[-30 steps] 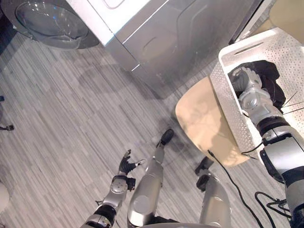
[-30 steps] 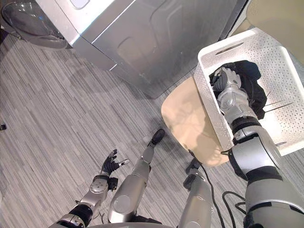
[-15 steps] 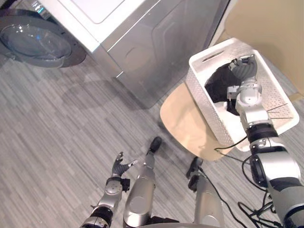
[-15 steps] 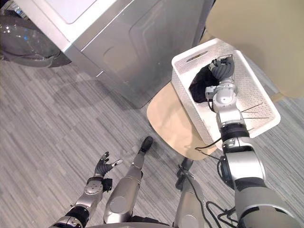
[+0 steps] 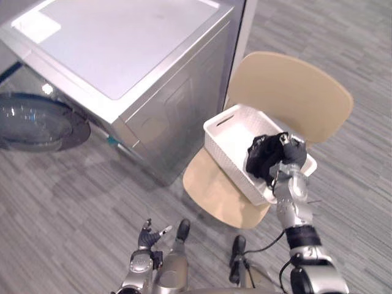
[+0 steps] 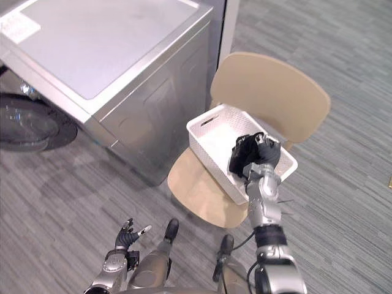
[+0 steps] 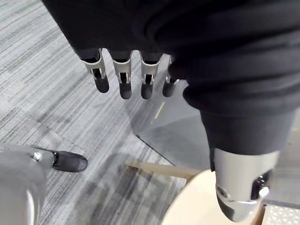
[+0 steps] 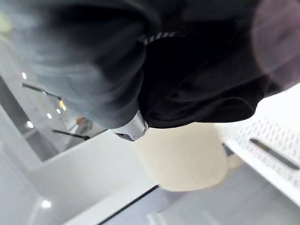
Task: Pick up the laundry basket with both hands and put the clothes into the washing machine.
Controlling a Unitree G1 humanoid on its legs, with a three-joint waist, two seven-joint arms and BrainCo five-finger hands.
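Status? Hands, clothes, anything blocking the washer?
Right hand shut on black clothes, over white basket. Left hand open, low. Basket sits on chair. Washer door open, nothing seen blocking.

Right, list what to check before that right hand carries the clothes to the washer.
1. Grip: ok. The right hand is curled into the dark garment.
2. Garment clear of the laundry basket: cannot tell. It hangs over the basket's inside.
3. Washer door: ok. It is swung open at the front of the washing machine.
4. Left hand: ok. It is open, low and holds nothing.
5. Basket support: ok. It rests on the seat of the beige chair.
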